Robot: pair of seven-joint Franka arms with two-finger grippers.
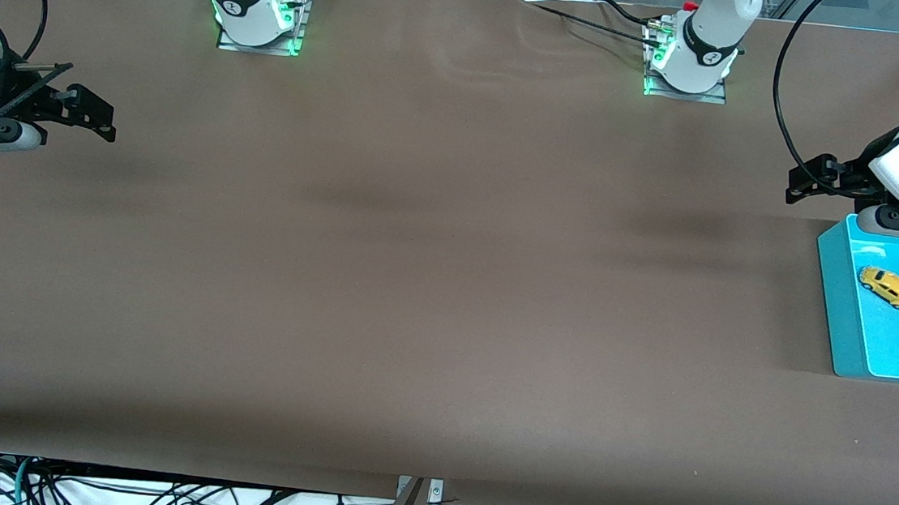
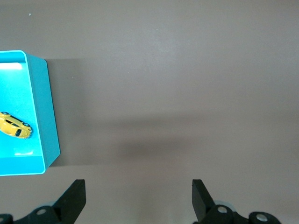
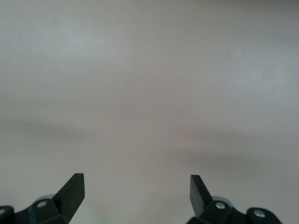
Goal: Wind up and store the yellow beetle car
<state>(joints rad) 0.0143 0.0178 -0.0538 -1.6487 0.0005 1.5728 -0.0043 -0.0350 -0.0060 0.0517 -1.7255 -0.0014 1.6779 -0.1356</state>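
The yellow beetle car (image 1: 887, 287) lies in a teal tray (image 1: 828, 302) at the left arm's end of the table. It also shows in the left wrist view (image 2: 15, 126), inside the tray (image 2: 46, 116). My left gripper (image 1: 807, 182) is open and empty, in the air over bare table beside the tray's corner nearest the arm bases; in its wrist view (image 2: 138, 186) the jaws stand wide apart. My right gripper (image 1: 105, 121) is open and empty, in the air over bare table at the right arm's end, and its wrist view (image 3: 137, 182) shows only brown table.
The table is covered with a brown cloth (image 1: 430, 283). The two arm bases (image 1: 258, 16) (image 1: 690, 62) stand along the edge farthest from the front camera. Loose cables (image 1: 151, 495) hang below the edge nearest the front camera.
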